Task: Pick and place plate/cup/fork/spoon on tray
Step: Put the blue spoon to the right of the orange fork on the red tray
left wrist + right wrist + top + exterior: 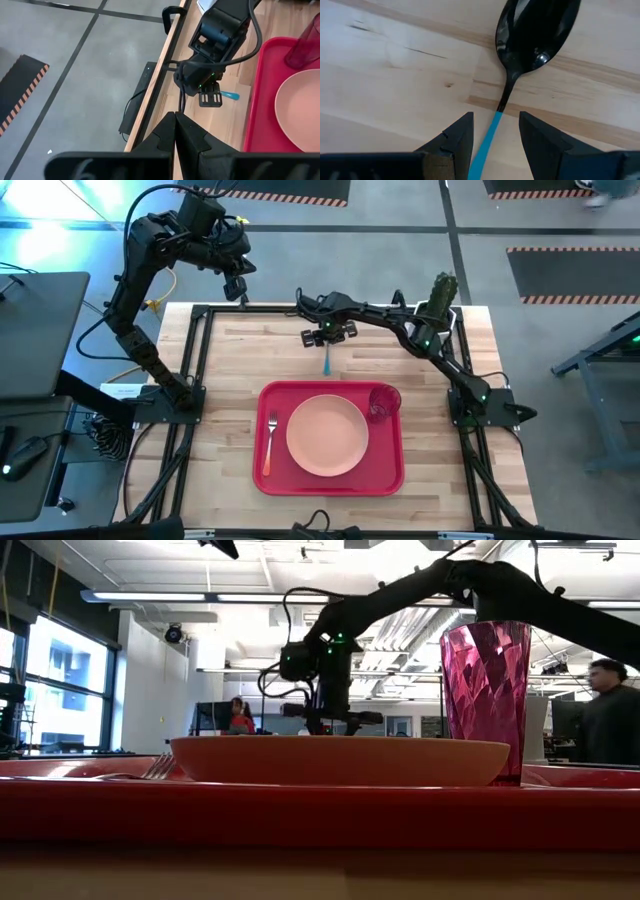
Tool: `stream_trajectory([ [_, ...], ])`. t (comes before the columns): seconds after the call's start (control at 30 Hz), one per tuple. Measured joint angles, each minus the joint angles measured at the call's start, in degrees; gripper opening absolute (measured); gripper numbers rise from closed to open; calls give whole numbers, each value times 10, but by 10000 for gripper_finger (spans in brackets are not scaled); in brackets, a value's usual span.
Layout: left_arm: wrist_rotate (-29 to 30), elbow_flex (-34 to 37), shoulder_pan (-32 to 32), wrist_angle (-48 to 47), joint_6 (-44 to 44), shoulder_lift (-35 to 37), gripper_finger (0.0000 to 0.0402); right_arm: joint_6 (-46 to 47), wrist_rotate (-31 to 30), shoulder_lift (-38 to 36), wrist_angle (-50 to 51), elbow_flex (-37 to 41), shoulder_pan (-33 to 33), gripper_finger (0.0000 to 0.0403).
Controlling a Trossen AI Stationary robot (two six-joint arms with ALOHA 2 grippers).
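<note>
left gripper [176, 131] sat parked off the table's far-left corner, fingers closed, empty. right gripper [495, 131] hung low over the spoon [326, 360], jaws apart straddling the teal handle, not yet pinching; looked like pre-grasp. fork [270, 442], plate [327, 435], cup [383, 402] sat on the tray [390, 476], nearer than that gripper. no legible writing.

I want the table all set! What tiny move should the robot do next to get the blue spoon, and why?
Probably close the right gripper: its open fingers already straddle the slim teal-blue handle of the dark-bowled spoon, which lies on the wooden table. The peach-pink plate, red-pink cup and orange-handled fork already sit on the red tray.
</note>
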State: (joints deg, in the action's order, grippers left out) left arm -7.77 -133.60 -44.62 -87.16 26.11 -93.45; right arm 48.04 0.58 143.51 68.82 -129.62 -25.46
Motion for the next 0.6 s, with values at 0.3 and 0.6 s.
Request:
stream_trajectory([
  [0.3,0,0,0,0,0,0,0,0,-5,7,-1,0,0,149],
  [0.6,0,0,0,0,0,0,0,-1,11,7,0,0,-4,149],
])
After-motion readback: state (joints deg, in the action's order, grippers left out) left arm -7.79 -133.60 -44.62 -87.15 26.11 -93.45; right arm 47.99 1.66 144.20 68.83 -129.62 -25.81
